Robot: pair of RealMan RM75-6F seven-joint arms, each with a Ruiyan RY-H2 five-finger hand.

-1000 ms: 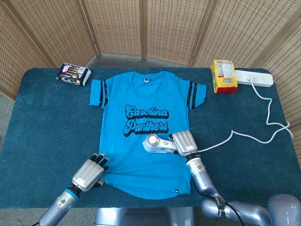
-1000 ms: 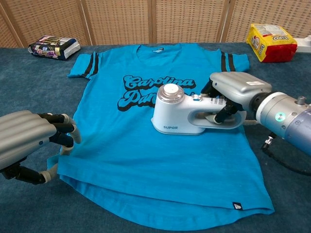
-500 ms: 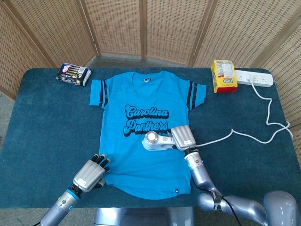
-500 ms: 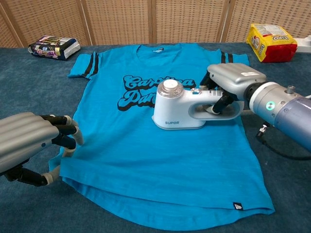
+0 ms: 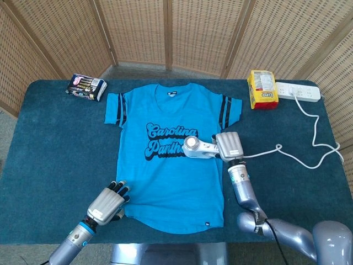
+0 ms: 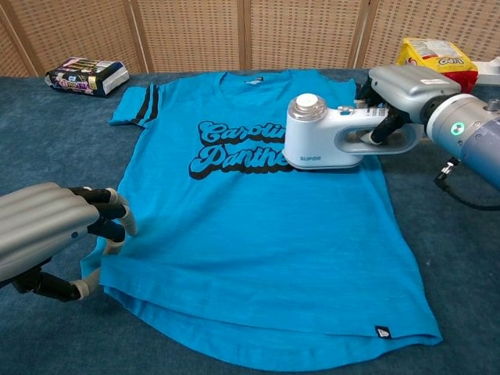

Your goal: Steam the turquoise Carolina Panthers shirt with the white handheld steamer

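The turquoise Carolina Panthers shirt [image 5: 165, 171] [image 6: 242, 234] lies flat on the dark blue table, collar away from me. The white handheld steamer [image 5: 199, 148] [image 6: 332, 139] rests on the shirt's chest, at the right end of the black lettering. My right hand [image 5: 229, 146] [image 6: 402, 90] grips its handle. My left hand [image 5: 108, 202] [image 6: 55, 230] presses the shirt's lower left hem corner against the table with its fingertips, holding nothing.
A white cord [image 5: 292, 157] runs from the steamer to a power strip [image 5: 298, 91] at the back right. A yellow snack pack [image 5: 261, 89] [image 6: 436, 66] lies beside it. A dark packet [image 5: 86, 86] [image 6: 86, 75] lies at the back left. Wicker screens stand behind the table.
My right hand has slid the steamer up the shirt and to the right, from the belly area to the end of the lettering. The left hand has stayed at the hem.
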